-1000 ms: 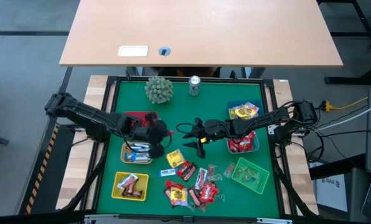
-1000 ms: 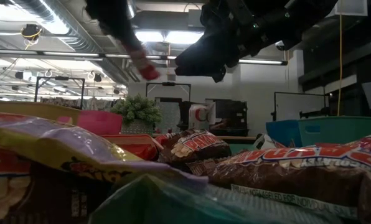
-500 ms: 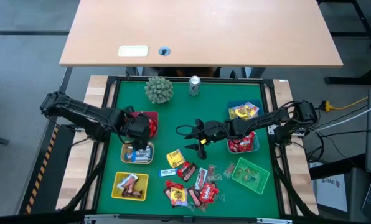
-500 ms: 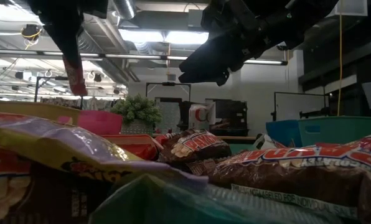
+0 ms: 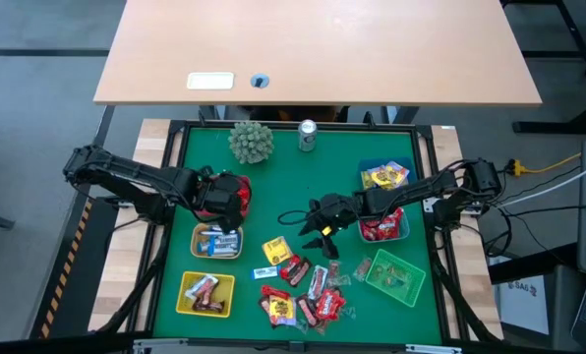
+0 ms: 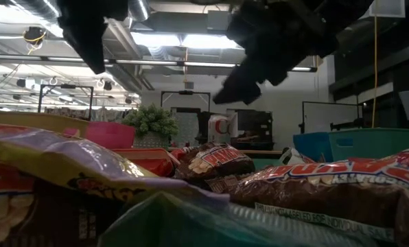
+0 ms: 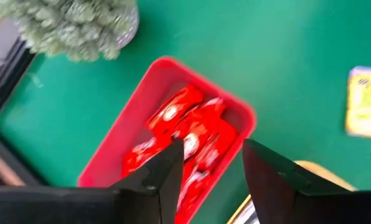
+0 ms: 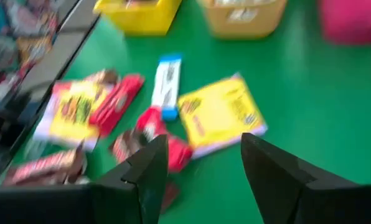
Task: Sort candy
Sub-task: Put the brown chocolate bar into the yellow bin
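Red candy (image 7: 185, 127) under open left hand (image 7: 207, 165)

The sweets (image 5: 308, 290) wear glossy, crinkled wrappers, the red basket (image 7: 173, 134) looks like smooth plastic, the can (image 5: 308, 136) is shiny metal, the mat (image 5: 303, 182) is matt green cloth, and the far tabletop (image 5: 318, 49) is smooth pale wood.

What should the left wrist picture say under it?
Left hand open above the red basket of red candy.
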`<act>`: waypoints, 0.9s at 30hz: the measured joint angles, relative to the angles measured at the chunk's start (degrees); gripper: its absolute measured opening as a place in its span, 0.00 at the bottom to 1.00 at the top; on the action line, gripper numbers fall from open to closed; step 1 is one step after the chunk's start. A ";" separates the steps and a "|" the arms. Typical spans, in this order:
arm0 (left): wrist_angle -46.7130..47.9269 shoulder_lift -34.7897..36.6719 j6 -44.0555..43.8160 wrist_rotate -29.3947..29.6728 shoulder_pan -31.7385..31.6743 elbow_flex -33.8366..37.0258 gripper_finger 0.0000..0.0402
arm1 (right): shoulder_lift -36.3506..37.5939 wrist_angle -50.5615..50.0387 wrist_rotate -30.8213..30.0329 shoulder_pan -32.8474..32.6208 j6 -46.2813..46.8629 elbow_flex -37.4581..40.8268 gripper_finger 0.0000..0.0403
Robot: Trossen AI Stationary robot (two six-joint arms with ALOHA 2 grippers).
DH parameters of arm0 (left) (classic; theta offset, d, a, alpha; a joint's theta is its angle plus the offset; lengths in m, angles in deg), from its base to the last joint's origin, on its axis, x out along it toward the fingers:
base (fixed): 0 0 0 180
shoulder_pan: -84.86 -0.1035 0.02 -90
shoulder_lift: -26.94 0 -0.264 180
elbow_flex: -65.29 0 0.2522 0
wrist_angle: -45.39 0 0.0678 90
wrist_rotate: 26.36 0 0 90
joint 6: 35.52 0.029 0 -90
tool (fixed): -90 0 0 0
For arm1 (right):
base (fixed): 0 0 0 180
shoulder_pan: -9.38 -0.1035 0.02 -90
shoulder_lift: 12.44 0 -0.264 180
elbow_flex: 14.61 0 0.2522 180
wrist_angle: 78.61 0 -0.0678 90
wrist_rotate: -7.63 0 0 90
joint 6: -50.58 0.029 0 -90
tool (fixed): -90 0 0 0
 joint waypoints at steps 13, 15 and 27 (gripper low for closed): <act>-12.23 0.00 0.44 -0.01 0.02 0.02 0.38 | -0.02 -6.97 -0.87 -6.99 -12.81 0.00 0.50; -12.54 0.00 0.44 -0.01 0.01 0.02 0.38 | -0.02 -6.92 -1.94 -7.09 -13.74 0.00 0.50; -14.14 -0.02 0.46 -0.05 0.04 0.10 0.38 | -5.31 -4.09 -2.78 -7.05 -17.53 -0.02 0.50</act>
